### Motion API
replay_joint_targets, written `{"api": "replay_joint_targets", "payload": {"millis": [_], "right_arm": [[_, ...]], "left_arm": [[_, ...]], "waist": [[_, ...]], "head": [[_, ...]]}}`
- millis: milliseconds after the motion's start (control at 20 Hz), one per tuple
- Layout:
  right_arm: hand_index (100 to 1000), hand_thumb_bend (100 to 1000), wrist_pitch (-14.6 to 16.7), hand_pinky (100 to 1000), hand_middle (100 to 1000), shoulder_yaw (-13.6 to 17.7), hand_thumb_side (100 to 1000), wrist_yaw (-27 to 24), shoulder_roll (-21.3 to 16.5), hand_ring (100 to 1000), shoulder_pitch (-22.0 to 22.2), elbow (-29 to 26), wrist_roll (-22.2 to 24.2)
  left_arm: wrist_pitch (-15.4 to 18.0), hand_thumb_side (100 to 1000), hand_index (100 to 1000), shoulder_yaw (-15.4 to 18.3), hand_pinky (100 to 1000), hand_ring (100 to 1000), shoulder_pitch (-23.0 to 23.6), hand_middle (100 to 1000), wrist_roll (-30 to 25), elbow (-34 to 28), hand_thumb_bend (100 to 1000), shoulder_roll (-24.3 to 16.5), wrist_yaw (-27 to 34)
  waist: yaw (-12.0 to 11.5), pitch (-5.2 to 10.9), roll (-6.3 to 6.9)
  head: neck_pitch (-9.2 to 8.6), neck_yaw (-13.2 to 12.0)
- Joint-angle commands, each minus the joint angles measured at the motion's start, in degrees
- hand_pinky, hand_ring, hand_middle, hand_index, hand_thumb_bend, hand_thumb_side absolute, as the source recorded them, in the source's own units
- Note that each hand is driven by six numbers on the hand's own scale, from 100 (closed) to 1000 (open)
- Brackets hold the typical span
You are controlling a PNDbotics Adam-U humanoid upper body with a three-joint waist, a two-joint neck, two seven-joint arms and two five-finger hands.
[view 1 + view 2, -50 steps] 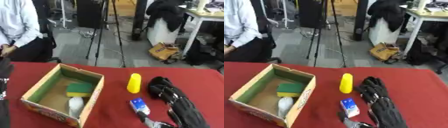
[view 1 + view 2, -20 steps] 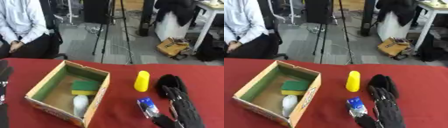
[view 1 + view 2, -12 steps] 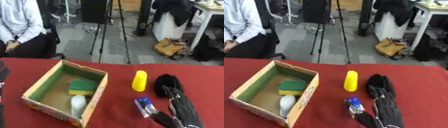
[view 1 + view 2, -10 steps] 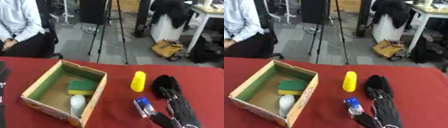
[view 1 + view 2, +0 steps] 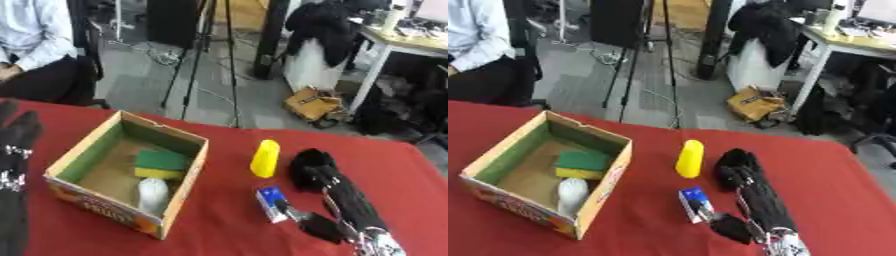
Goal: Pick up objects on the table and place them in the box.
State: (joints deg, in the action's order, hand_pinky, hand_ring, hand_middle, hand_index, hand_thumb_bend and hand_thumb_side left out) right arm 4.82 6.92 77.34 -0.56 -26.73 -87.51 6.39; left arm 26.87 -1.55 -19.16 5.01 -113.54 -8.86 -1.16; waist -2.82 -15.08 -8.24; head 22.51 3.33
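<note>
The right hand (image 5: 328, 187), black with silver joints, hovers above the red-covered worktop (image 5: 223, 220) at the right, its fingers stretched out straight and pointing away from the robot; the thumb (image 5: 317, 226) bends inward above the near end of a small blue-and-white box (image 5: 272, 202), without closing round it. The hand is released, holding nothing, and it seems held beside the box to come at it from the right side. The small box lies flat, its long axis running away from the robot and leaning slightly left. Just beyond it, near the fingertips, a yellow plastic cup stands upside down. Left of both sits the open cardboard box (image 5: 180, 187) with a green inner wall, askew to the worktop's edge, already holding a green-and-yellow sponge (image 5: 159, 164) and a white rounded object (image 5: 152, 194). The left hand (image 5: 16, 165) rests at the left edge, idle, fingers straight and up.
</note>
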Motion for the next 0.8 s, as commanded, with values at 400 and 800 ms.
{"api": "replay_joint_targets", "payload": {"millis": [400, 800], "right_arm": [[987, 660, -3.89, 1000, 899, 4.53, 1000, 8.29, 6.32, 1000, -0.16, -4.33, -0.58], [991, 698, -7.85, 1000, 899, 7.41, 1000, 12.09, 9.07, 1000, -1.31, -6.48, -1.41]], "left_arm": [[-0.55, 884, 845, -0.32, 963, 935, -1.31, 929, -0.15, -1.05, 100, 0.23, 0.15], [-0.66, 883, 845, -0.79, 964, 937, -1.81, 931, -0.5, -1.05, 100, 1.03, 0.65]], "waist": [[-1.36, 0.28, 1.03], [-2.72, -0.36, 1.85]], "head": [[-0.82, 1.23], [-1.19, 2.3]]}}
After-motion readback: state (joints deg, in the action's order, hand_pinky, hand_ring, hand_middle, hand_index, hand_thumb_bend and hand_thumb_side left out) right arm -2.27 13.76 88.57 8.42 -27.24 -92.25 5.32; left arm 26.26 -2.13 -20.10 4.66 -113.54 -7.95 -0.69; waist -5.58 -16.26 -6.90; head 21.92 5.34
